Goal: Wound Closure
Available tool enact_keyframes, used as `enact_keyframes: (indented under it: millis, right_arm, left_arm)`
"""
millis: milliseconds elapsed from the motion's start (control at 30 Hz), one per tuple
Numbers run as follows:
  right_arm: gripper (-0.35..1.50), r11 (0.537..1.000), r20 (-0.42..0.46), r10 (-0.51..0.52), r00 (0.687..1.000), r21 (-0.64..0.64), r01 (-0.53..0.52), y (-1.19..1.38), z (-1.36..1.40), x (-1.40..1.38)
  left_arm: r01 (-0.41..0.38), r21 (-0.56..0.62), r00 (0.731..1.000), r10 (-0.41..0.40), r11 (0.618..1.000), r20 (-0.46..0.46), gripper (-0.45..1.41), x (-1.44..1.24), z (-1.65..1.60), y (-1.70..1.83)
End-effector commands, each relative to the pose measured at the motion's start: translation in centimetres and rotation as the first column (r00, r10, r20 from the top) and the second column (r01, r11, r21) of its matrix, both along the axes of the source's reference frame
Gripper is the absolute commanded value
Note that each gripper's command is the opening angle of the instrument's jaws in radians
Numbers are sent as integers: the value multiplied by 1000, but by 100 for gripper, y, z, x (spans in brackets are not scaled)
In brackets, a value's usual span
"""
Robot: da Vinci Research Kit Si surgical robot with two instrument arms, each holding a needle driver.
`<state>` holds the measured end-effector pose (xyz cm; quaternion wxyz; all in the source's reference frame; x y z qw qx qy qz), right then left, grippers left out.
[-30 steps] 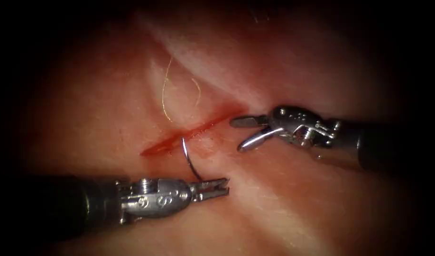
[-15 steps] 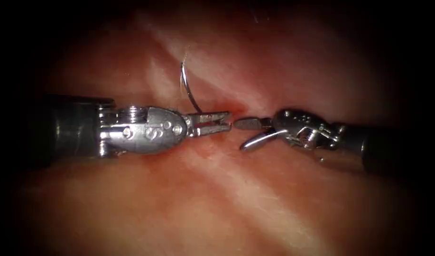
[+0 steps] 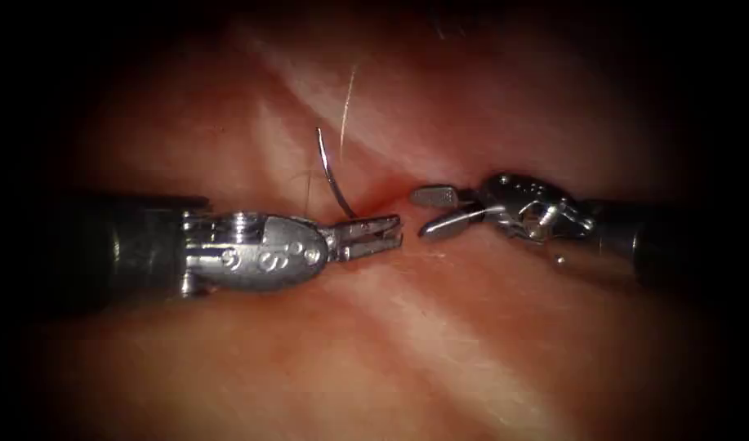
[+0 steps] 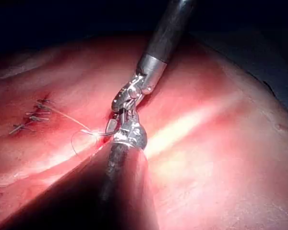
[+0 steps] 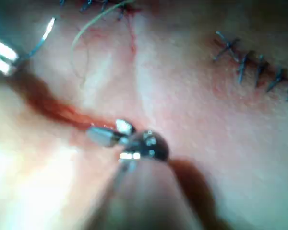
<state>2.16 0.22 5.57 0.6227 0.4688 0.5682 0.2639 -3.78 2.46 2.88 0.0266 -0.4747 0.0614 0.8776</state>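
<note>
My left tool (image 3: 394, 231) comes in level from the left, its jaws shut on the curved needle (image 3: 329, 175) near one end. The needle arcs up and to the left from the jaws and is free of the tissue (image 3: 472, 343). A pale thread (image 3: 349, 98) runs upward above it. The red cut (image 3: 382, 194) shows just above the left jaws; the tool covers the rest of it. My right tool (image 3: 421, 214) faces the left one tip to tip on the cut's right side, jaws open and holding nothing. The right wrist view shows the needle (image 5: 38, 40) and the right tool (image 5: 105, 135).
Red fluid lines the cut (image 5: 57, 111). Older stitched cuts with dark sutures lie elsewhere on the tissue (image 5: 249, 62) (image 4: 33, 115). A loose loop of thread (image 4: 79, 136) rests on the tissue beside the tools.
The left tool rose from below the cut, lifting the needle off the wound, then settled slightly lower. The right tool shifted a little up and right, with its jaws less wide.
</note>
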Motion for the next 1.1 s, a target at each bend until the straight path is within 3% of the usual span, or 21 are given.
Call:
enact_keyframes:
  millis: [33, 167, 333, 633, 1100]
  right_arm:
    - [54, 1000, -8, -10, 1000, 21, 10, 5, 2, 9]
    - [54, 993, -53, -30, 998, 116, 36, 16, -4, 11]
    - [49, 965, -145, -68, 987, 241, 102, 20, -11, 21]
    - [42, 948, -197, -150, 969, 249, 197, -13, -28, 29]
    - [41, 946, -174, -168, 970, 249, 208, -37, -10, 26]
  left_arm:
    - [-5, -6, 1000, 6, 1000, 9, -45, -7, 13, -8]
    - [-27, -29, 1000, 28, 999, 14, -45, -17, 42, -33]
    - [-55, -50, 999, 54, 997, -7, -45, -25, 57, -40]
    - [-80, -91, 996, 76, 993, -51, -45, -26, 63, -47]
    - [-88, -96, 995, 83, 991, -57, -45, -26, 62, -54]
